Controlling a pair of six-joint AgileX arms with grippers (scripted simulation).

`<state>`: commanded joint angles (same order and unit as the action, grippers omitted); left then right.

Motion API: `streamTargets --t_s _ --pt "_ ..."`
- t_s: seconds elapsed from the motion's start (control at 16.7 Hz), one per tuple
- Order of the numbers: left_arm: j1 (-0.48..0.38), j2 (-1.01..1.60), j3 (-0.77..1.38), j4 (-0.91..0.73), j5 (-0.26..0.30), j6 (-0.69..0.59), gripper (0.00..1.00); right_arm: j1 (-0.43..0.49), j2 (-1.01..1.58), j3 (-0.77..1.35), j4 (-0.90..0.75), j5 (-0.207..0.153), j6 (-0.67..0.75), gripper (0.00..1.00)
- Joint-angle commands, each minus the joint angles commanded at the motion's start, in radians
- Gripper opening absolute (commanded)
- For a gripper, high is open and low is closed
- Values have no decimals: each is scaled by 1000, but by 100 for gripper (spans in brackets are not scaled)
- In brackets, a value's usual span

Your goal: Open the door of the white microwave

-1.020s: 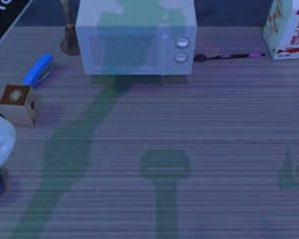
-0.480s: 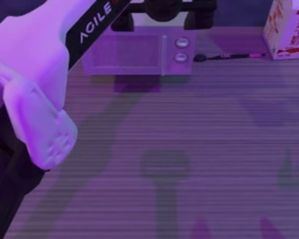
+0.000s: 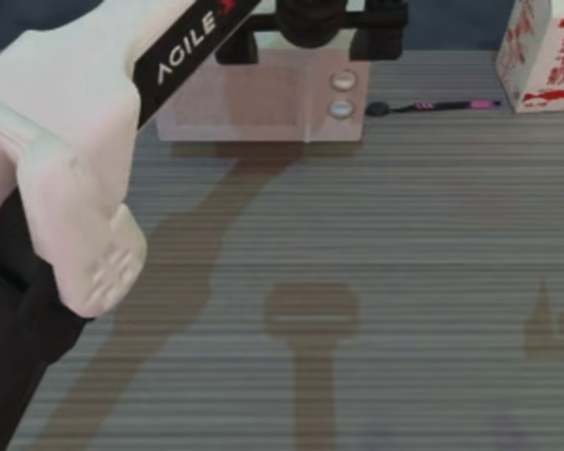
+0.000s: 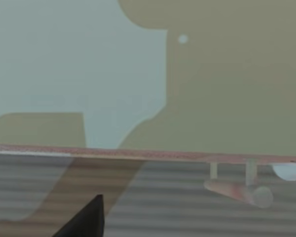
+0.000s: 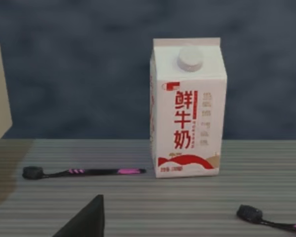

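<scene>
While my left arm (image 3: 85, 141) reaches across the table from 8 o'clock toward 12 o'clock, its gripper (image 3: 310, 23) sits above the white microwave (image 3: 263, 94), which stands at 12 o'clock on the table (image 3: 404, 282). That gripper's fingers are spread apart. The door (image 3: 233, 101) lies flush with the front, so I judge it closed and the step in hand to be the approach. The left wrist view looks down over the microwave's top and front edge, where a bar that is probably the door handle (image 4: 239, 191) projects. The next move calls for lowering the gripper to that handle, closing on it, then pulling along the door's arc. My right arm is out of view; its wrist camera faces a milk carton (image 5: 188, 108) and a toothbrush (image 5: 84, 172).
</scene>
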<state>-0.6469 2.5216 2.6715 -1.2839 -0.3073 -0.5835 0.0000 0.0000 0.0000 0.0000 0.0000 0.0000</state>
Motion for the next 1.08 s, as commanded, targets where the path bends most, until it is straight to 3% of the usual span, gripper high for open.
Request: streamTargets --t_s 0.3,0.6,1.08 --pt "27 41 -86 134 12 25 100 0 0 0 0 0 0 100" --pt "30 45 -96 150 13 28 100 0 0 0 0 0 0 100" --pt "30 45 -96 150 13 28 40 0 0 0 0 0 0 100"
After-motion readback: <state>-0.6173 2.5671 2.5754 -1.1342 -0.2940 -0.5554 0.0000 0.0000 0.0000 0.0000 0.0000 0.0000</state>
